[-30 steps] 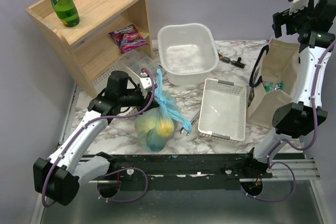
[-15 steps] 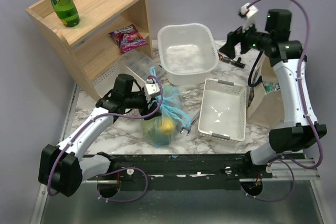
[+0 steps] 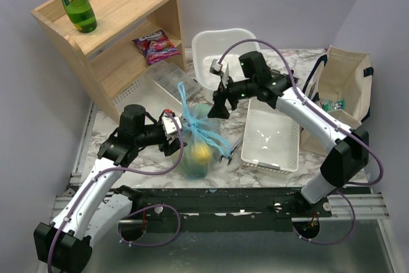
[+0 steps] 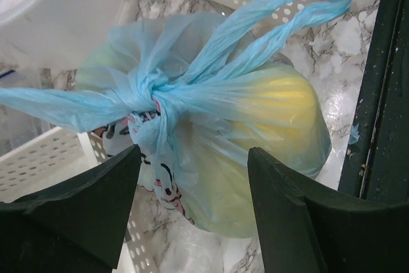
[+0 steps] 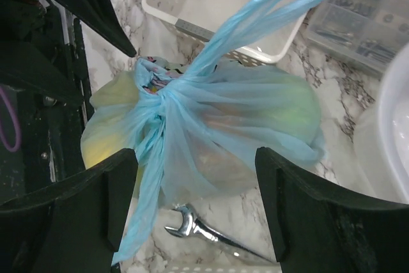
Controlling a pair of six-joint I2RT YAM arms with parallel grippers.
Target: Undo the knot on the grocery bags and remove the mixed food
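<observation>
My left tool (image 4: 192, 155) stands wide open with nothing in it, its fingers pointing at the knot (image 4: 150, 100) just ahead without touching it. The grocery bag (image 3: 198, 142) sits tied on the table (image 3: 144, 164) near the front edge, the mixed food (image 3: 202, 153) showing yellow through the plastic. Just beyond, my right tool (image 5: 195, 155) hangs open and empty above the bag, with a wrench (image 5: 198, 228) lying beside the bag.

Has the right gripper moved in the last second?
Yes. The right gripper swung left, from over the canvas tote to just above the blue plastic bag.
</observation>
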